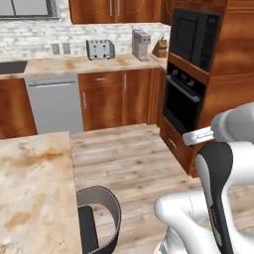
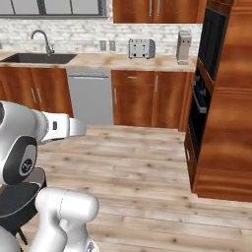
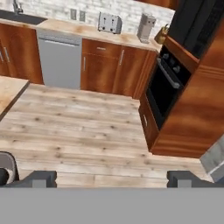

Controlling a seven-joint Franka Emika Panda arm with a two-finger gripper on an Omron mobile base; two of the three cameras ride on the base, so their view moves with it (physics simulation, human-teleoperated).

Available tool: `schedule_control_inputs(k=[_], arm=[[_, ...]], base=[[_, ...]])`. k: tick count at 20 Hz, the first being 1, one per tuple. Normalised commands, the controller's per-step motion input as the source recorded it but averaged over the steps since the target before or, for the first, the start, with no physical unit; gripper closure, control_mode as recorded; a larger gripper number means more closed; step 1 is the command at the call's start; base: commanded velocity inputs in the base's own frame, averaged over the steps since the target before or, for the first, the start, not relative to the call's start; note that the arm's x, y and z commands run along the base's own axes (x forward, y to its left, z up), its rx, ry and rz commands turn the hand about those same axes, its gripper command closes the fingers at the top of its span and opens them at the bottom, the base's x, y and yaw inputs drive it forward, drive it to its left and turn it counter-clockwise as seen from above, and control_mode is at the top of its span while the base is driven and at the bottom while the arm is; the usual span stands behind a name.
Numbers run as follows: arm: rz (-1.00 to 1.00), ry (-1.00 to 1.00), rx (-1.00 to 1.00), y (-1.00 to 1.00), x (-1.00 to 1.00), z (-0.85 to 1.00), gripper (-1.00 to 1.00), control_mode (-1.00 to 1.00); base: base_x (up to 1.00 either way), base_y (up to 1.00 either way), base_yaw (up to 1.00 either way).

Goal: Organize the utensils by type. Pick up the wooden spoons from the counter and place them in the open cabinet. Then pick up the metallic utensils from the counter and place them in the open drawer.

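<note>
The robot stands in the middle of the kitchen floor, facing the oven (image 1: 182, 99) built into the tall wood column. The gripper (image 3: 111, 179) hangs in open air over the floorboards in front of the oven, its two dark fingertips (image 3: 39, 178) spread wide apart with nothing between them.

None of the spoons can be seen from here. The far counter (image 1: 74, 63), left of the oven, carries a toaster (image 1: 100, 49), a coffee machine (image 1: 141, 44) and a knife block (image 1: 160, 48) in the corner nearest the oven, but no wooden or metal utensil can be made out on it. A second stretch of the same marbled stone, the island top (image 1: 34, 188), lies well left of the oven and close to the robot, with a dark stool (image 1: 99, 218) beside it; the part that shows is bare. No open cabinet or open drawer can be picked out either: the doors and drawers left of the oven, beside the dishwasher (image 1: 53, 103), all look shut.

By my judgement the task has barely begun, or at least no finished step shows. All four utensils remain to be found, picked up and sorted.
</note>
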Motion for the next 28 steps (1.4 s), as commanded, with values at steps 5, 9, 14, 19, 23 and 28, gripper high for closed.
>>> schedule_control_inputs(k=[5, 9, 14, 19, 23, 28], arm=[[0.00, 0.00, 0.00, 0.00, 0.00, 0.00, -1.00, 1.00], [0.00, 0.00, 0.00, 0.00, 0.00, 0.00, -1.00, 1.00], [0.00, 0.00, 0.00, 0.00, 0.00, 0.00, -1.00, 1.00], [0.00, 0.00, 0.00, 0.00, 0.00, 0.00, -1.00, 1.00], [0.00, 0.00, 0.00, 0.00, 0.00, 0.00, -1.00, 1.00], [0.00, 0.00, 0.00, 0.00, 0.00, 0.00, -1.00, 1.00]], base=[[1.00, -0.18, 0.12], [1.00, -0.21, 0.13], [1.00, -0.17, 0.17], [1.00, -0.10, 0.26], [1.00, -0.09, 0.37], [0.94, -0.10, 0.57]])
